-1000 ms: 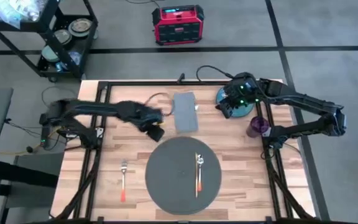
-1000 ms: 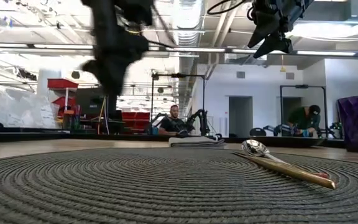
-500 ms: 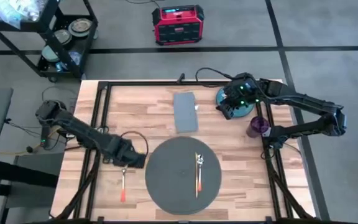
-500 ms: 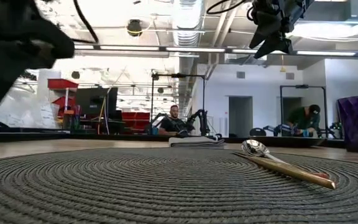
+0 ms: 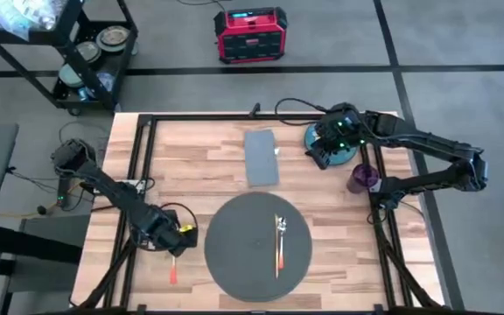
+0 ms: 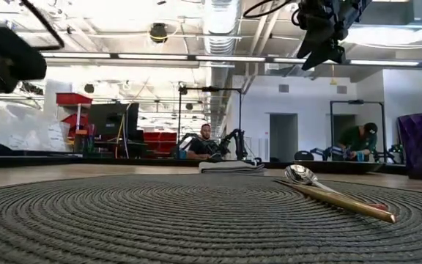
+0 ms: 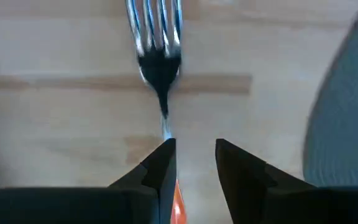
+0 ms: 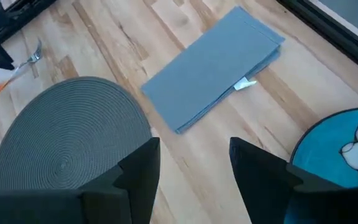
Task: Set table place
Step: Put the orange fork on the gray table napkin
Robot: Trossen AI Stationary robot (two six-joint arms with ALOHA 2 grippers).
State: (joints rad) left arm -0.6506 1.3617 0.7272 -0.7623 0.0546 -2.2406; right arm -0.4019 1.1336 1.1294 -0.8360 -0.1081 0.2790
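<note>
Left arm hovered above the fork beside the placemat; right arm waited over the plate.

Largest first: I had the table (image 5: 234, 166), pale wood planks crossed by a black metal frame, and on it the place (image 5: 257, 247), a big round dark grey mat of coiled woven cord, with a metal spoon (image 5: 279, 241) lying on it. Behind it lay a flat grey folded napkin (image 5: 262, 157), a teal plate (image 8: 344, 146) under my right gripper (image 8: 191, 165), which hovered with fingers spread and empty, and a purple cup (image 5: 362, 178). My left gripper (image 7: 194, 155) hovered above the fork (image 7: 159, 43), shiny tines, orange handle, fingers narrowly parted with the thin neck under the left one. I judged the step as grasping the fork; next I needed to close squarely on that slim stem.
</note>
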